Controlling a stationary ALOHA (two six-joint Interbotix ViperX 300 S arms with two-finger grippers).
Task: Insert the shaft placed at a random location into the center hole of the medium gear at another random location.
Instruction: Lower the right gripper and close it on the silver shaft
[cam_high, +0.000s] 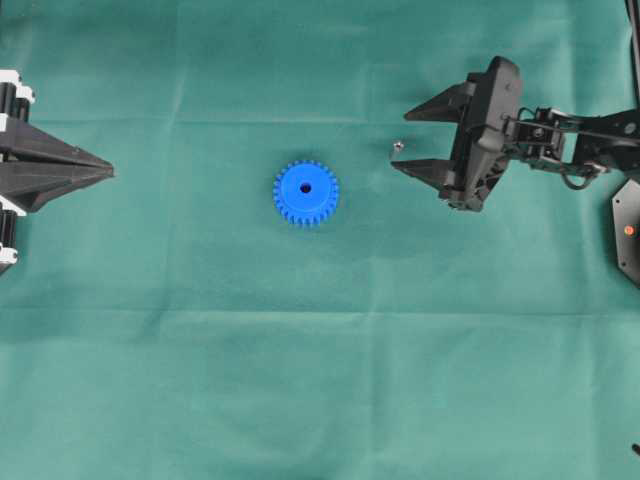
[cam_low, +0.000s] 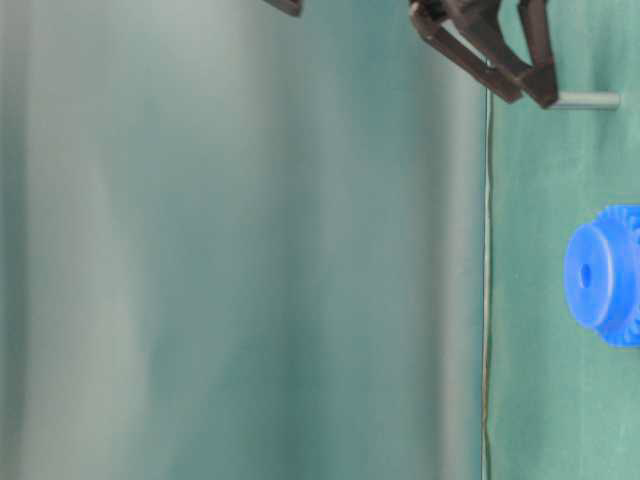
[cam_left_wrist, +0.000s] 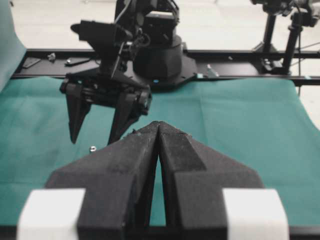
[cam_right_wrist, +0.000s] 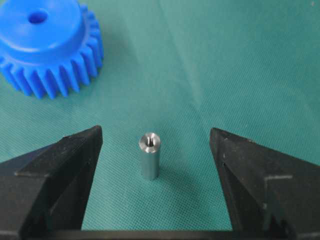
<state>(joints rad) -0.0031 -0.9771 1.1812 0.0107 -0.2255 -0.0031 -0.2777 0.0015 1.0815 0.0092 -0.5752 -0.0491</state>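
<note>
The medium gear (cam_high: 306, 192) is bright blue and lies flat on the green cloth, its center hole (cam_high: 305, 188) facing up. The shaft (cam_high: 397, 147), a small grey metal pin, stands upright on the cloth to the gear's right. My right gripper (cam_high: 400, 142) is open around it. In the right wrist view the shaft (cam_right_wrist: 149, 156) stands between the two black fingers with a gap on each side, and the gear (cam_right_wrist: 47, 45) lies beyond at upper left. My left gripper (cam_high: 108, 172) is shut and empty at the far left edge.
The green cloth (cam_high: 320, 380) covers the whole table. A black plate with an orange dot (cam_high: 628, 232) sits at the right edge. In the left wrist view the right arm's base (cam_left_wrist: 157, 55) and a black rail stand at the far side of the cloth.
</note>
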